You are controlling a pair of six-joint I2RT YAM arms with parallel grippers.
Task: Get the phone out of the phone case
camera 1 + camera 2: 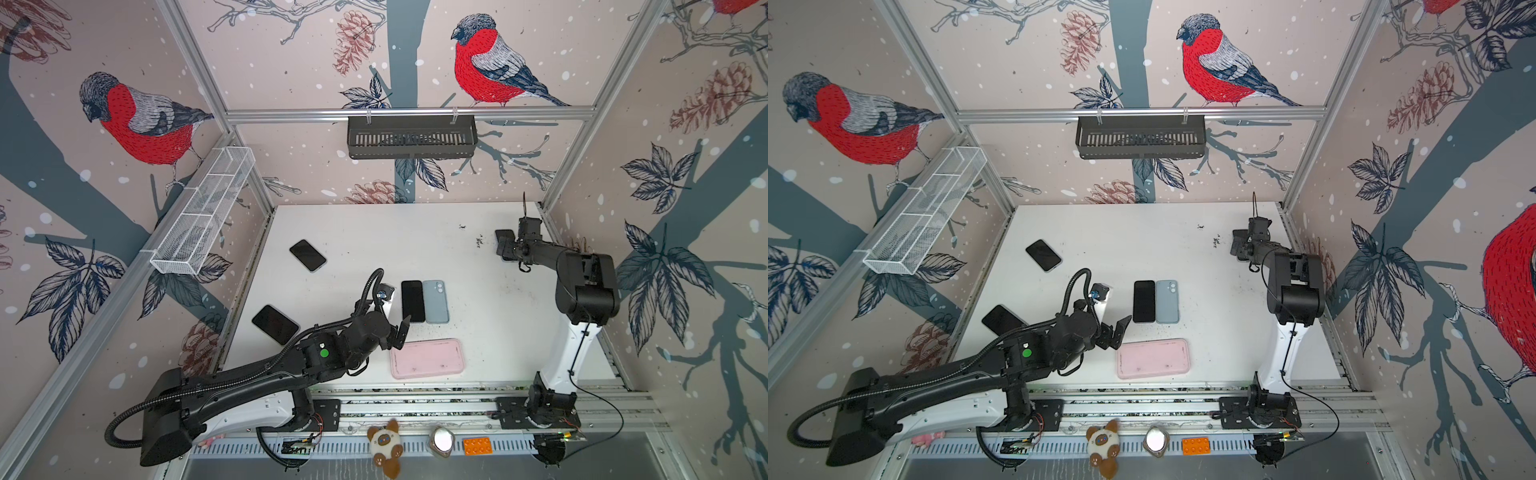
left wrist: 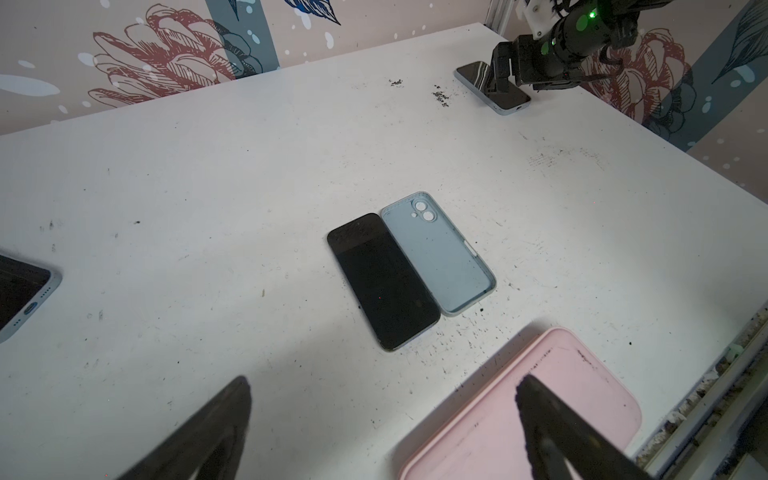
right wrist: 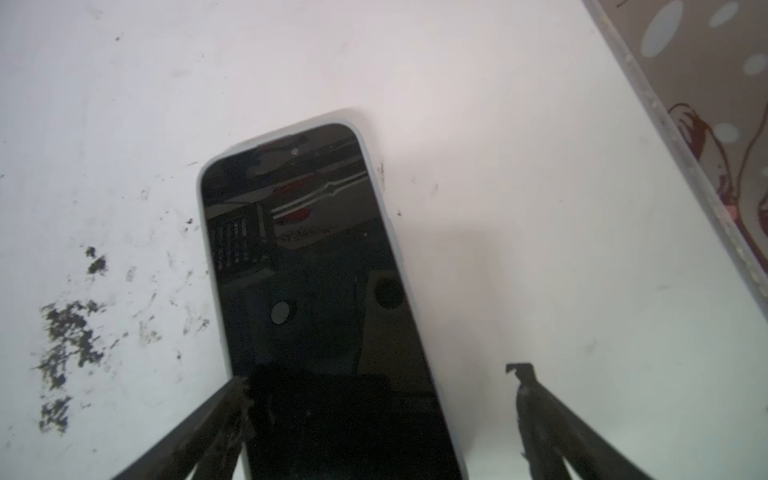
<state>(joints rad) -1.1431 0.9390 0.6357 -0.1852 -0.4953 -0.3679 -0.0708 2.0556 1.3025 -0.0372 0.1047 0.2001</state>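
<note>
1. The right pincer (image 3: pixel 380 378) hangs wide open and empty, low over a cased phone (image 3: pixel 316 257) lying flat, screen up, toward the far right of the table (image 3: pixel 540 208).
2. The phone's long axis runs straight away from this pincer. One finger (image 3: pixel 216 415) overlaps a long edge at the near end and the other stands over bare table, so the jaws sit off-centre.
3. The left pincer (image 2: pixel 382 382), also wide and empty, hovers well apart, near a bare phone (image 2: pixel 382 282) and an empty blue case (image 2: pixel 440 253) lying side by side.
4. The right arm is plainly nearer and likely needs a sideways shift to straddle the phone's width.
</note>
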